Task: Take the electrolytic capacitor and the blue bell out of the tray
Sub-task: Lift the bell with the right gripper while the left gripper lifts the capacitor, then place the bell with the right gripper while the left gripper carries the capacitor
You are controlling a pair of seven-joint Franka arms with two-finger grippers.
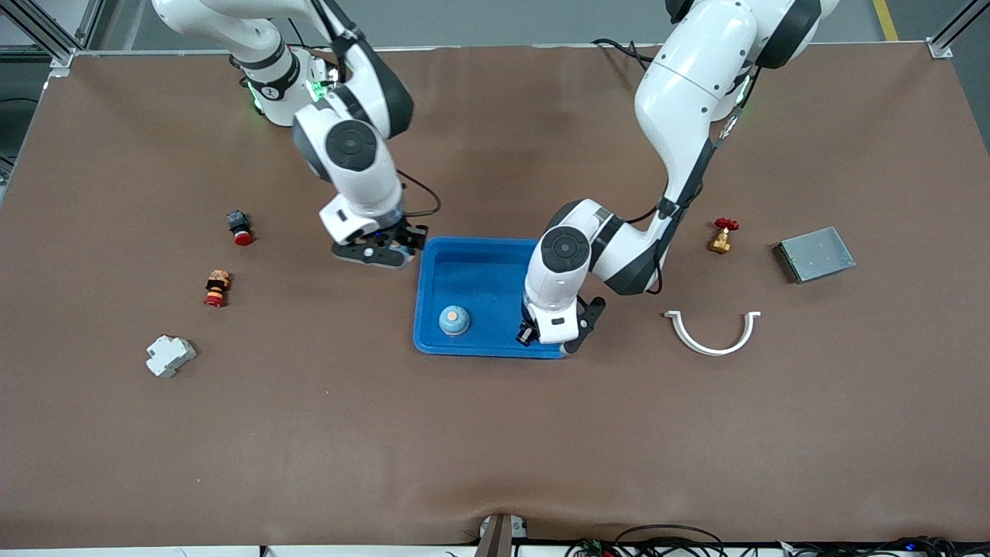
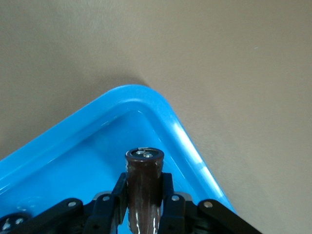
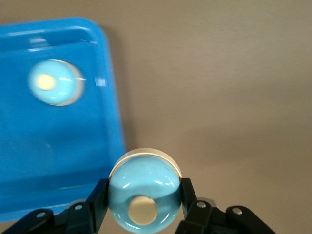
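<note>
A dark brown cylindrical capacitor (image 2: pixel 144 180) stands clamped between the fingers of my left gripper (image 2: pixel 144 190), which is shut on it. That gripper (image 1: pixel 551 334) hangs over the corner of the blue tray (image 1: pixel 495 246) nearest the front camera, at the left arm's end. My right gripper (image 3: pixel 144 197) is shut on a light blue bell (image 3: pixel 144 187) with a cream button. It hangs (image 1: pixel 380 251) over the table just beside the tray's rim (image 3: pixel 111 117), at the right arm's end. A second light blue bell (image 1: pixel 454 319) sits inside the tray.
Toward the right arm's end lie a red push button (image 1: pixel 240 228), a red and orange part (image 1: pixel 217 288) and a white block (image 1: pixel 169 355). Toward the left arm's end lie a white curved bracket (image 1: pixel 712 333), a brass valve (image 1: pixel 722 235) and a grey metal box (image 1: pixel 816 254).
</note>
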